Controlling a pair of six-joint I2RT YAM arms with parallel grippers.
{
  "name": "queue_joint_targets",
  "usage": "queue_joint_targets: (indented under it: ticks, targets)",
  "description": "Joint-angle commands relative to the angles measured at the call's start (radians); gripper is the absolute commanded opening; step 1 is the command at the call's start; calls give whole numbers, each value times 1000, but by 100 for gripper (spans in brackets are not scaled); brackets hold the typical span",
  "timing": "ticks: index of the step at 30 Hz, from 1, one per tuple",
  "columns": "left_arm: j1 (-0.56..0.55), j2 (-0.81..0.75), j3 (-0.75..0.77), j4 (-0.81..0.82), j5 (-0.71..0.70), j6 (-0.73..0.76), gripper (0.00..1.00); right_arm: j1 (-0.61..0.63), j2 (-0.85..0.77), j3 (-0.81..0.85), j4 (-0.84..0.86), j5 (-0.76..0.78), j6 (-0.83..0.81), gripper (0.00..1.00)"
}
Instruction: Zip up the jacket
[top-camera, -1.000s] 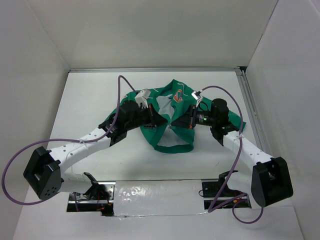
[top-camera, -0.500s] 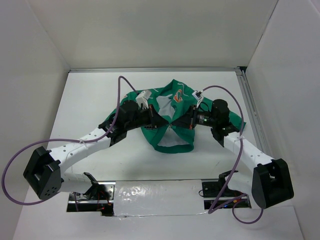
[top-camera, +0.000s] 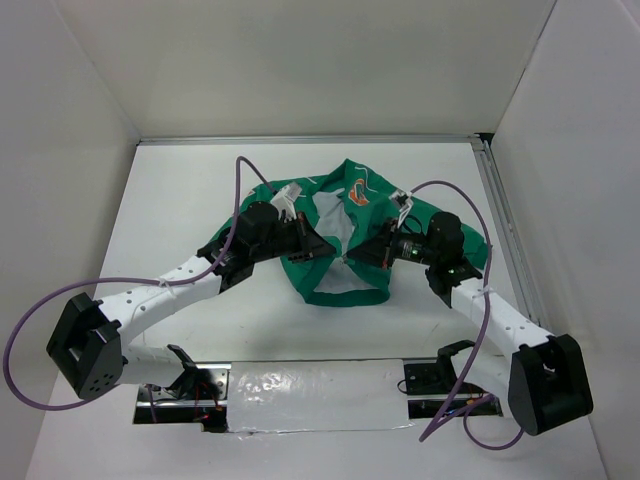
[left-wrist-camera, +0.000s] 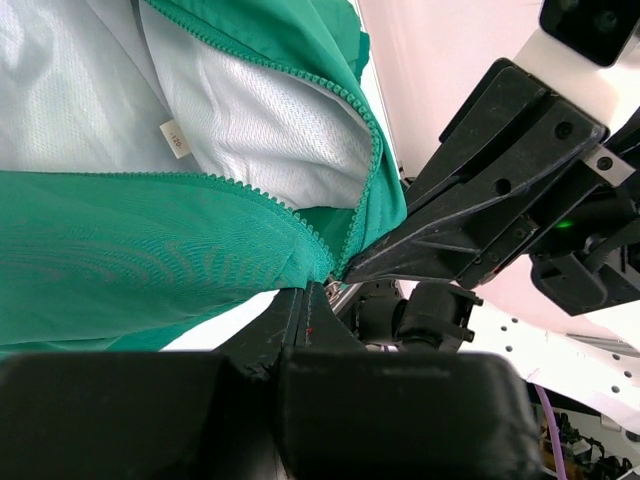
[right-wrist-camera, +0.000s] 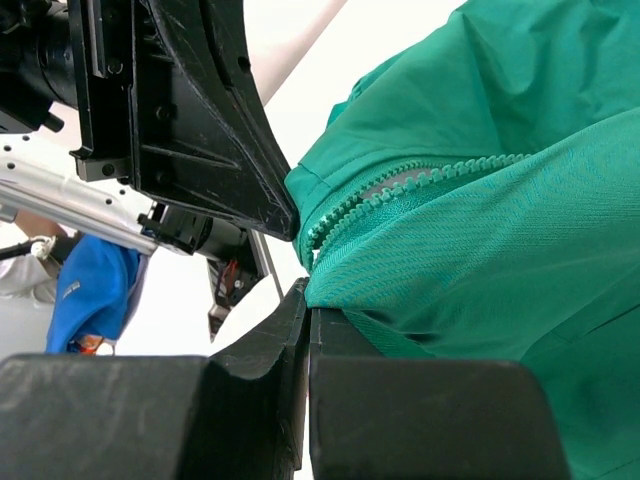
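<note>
The green jacket (top-camera: 340, 290) lies crumpled at mid-table, open in front, with white lining (left-wrist-camera: 270, 130) showing and an orange patch (top-camera: 357, 192) near its far edge. My left gripper (top-camera: 329, 246) is shut on the jacket's lower front edge (left-wrist-camera: 150, 250), where a row of zipper teeth (left-wrist-camera: 372, 170) ends. My right gripper (top-camera: 359, 256) faces it a finger's width away, shut on the other front edge (right-wrist-camera: 480, 250) just below its zipper teeth (right-wrist-camera: 400, 190). Each wrist view shows the other gripper close ahead. The slider is hidden.
White walls enclose the white table (top-camera: 190, 200) on three sides. A metal rail (top-camera: 500, 220) runs along the right edge. Purple cables (top-camera: 239, 190) loop above both arms. The arm bases (top-camera: 90, 345) sit at the near corners.
My right gripper has moved only slightly toward the near edge, barely shifting the jacket. The left arm has hardly moved.
</note>
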Motion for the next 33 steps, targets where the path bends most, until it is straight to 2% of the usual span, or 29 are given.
queue_joint_targets:
  ticks: [1, 33]
  targets:
    - [-6, -35, 42, 31, 23, -20, 0, 9, -36, -17, 118, 6, 12, 0]
    - [-6, -47, 16, 58, 71, -51, 0, 31, -69, -76, 264, 85, 91, 0]
